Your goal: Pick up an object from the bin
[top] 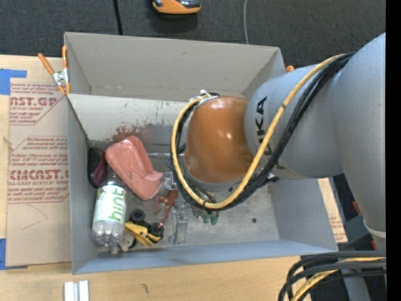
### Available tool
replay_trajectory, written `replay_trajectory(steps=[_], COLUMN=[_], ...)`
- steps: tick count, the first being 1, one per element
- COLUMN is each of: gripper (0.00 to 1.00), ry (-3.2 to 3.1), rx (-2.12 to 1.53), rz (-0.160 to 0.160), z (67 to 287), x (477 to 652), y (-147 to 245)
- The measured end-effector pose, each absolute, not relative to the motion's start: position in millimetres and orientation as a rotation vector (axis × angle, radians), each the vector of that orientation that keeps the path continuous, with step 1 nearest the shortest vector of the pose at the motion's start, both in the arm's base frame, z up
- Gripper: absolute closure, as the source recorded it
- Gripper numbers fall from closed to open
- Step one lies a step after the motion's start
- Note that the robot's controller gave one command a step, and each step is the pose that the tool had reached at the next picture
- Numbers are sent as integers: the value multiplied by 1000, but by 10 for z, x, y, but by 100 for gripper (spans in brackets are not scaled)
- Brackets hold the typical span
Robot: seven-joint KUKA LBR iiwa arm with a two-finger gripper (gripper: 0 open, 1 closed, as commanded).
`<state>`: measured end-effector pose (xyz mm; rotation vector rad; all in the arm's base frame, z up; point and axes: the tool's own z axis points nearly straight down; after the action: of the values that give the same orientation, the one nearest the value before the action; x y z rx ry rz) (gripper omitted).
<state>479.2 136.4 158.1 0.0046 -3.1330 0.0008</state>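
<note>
Your claw [177, 222] is hanging low over the near middle of the grey bin [169, 64], tucked under the arm's orange cover [216, 140]. You cannot tell whether it is spread, pressed together or pinching anything. Nearest to it, a small reddish-brown piece [166, 201] is lying just to its left on the bin floor, and you cannot tell whether the two are touching. A pink soft slab [131, 163] is leaning tilted just beyond that piece, to the far left. A yellow-and-black thing [143, 231] is sitting near the claw's left, close to the near wall. A clear bottle with green lettering [109, 215] is lying along the left wall, and a dark maroon thing [97, 168] is resting beyond it.
</note>
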Motion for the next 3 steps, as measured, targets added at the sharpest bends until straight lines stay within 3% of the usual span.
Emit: replay_trajectory(steps=[1, 2, 3], gripper=[0, 0, 100], ry=[-3140, -3139, -3142], rx=[1, -147, 58], rz=[-1, -2, -6], z=[1624, 1200, 1018], x=[4812, 4963, 5133], y=[1358, 1530, 1511])
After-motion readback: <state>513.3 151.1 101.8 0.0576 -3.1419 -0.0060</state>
